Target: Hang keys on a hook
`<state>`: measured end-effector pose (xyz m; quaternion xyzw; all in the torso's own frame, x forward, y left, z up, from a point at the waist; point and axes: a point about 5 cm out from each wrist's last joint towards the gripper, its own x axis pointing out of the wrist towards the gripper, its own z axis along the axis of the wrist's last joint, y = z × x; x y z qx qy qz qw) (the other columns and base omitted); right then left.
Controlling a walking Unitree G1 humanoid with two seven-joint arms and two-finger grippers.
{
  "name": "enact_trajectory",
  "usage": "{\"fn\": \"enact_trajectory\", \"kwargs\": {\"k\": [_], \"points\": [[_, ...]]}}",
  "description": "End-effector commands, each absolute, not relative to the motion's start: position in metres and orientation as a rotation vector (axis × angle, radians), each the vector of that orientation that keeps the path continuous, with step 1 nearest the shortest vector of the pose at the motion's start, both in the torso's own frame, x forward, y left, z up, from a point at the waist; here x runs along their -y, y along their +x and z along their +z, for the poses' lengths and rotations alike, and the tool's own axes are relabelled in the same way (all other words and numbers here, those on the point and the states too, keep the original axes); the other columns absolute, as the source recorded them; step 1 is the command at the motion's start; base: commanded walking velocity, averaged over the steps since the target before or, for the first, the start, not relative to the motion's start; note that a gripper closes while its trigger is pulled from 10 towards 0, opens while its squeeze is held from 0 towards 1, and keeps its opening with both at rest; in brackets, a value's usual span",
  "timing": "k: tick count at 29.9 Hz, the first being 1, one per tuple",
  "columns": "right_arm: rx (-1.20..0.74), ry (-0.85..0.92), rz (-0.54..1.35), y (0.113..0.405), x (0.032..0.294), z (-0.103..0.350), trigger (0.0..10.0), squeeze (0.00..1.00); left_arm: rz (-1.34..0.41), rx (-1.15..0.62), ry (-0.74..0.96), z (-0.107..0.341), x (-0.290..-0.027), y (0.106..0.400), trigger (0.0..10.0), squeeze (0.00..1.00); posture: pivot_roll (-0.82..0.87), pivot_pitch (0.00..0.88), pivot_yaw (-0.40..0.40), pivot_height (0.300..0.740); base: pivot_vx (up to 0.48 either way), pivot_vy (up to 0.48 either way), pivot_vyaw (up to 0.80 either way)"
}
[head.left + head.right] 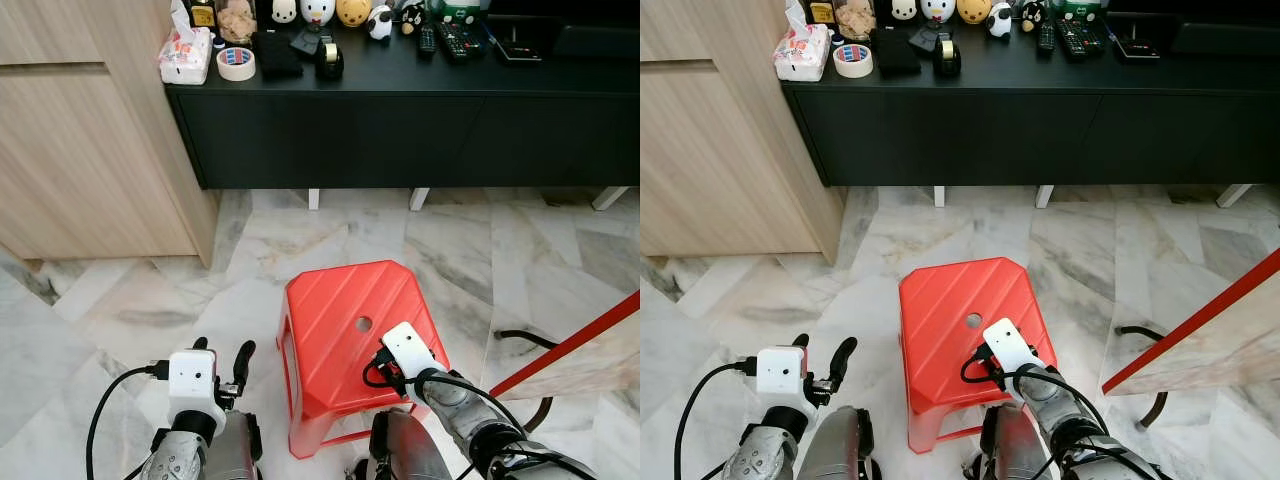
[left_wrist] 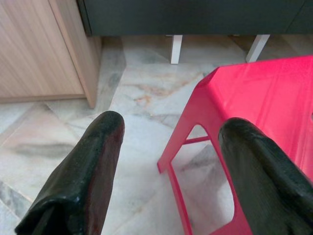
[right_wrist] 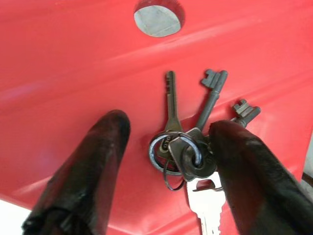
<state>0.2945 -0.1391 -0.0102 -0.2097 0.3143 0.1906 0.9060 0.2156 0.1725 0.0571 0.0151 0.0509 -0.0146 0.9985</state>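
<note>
Right gripper (image 3: 166, 161) jaws wide open around bunch of metal keys (image 3: 188, 152) on red plastic stool (image 1: 330, 320); ungrasped, hanging pending.

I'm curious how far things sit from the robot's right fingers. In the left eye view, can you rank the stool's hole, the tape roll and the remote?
1. Hole in the stool, just ahead of the right fingers.
2. Tape roll, on the cabinet, far left.
3. Remote, on the cabinet, right; too close to call with the tape.
</note>
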Motion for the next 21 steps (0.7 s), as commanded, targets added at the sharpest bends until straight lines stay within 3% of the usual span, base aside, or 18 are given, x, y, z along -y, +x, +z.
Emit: {"fn": "enact_trajectory", "kwargs": {"k": [1, 21], "points": [[-0.71, -0.434, 0.4, 0.2811, 0.141, -0.0229, 0.0, 0.0, -0.023, -0.138, 0.03, 0.0512, -0.173, 0.2102, 10.0, 0.0, 0.14, 0.218, -0.069, 0.629, 0.0, 0.0, 0.0], [-0.718, -0.433, 0.366, 0.2805, 0.1459, -0.0237, 0.0, 0.0, -0.011, -0.147, 0.059, 0.0486, -0.1803, 0.2175, 10.0, 0.0, 0.14, 0.201, -0.067, 0.629, 0.0, 0.0, 0.0]]}}
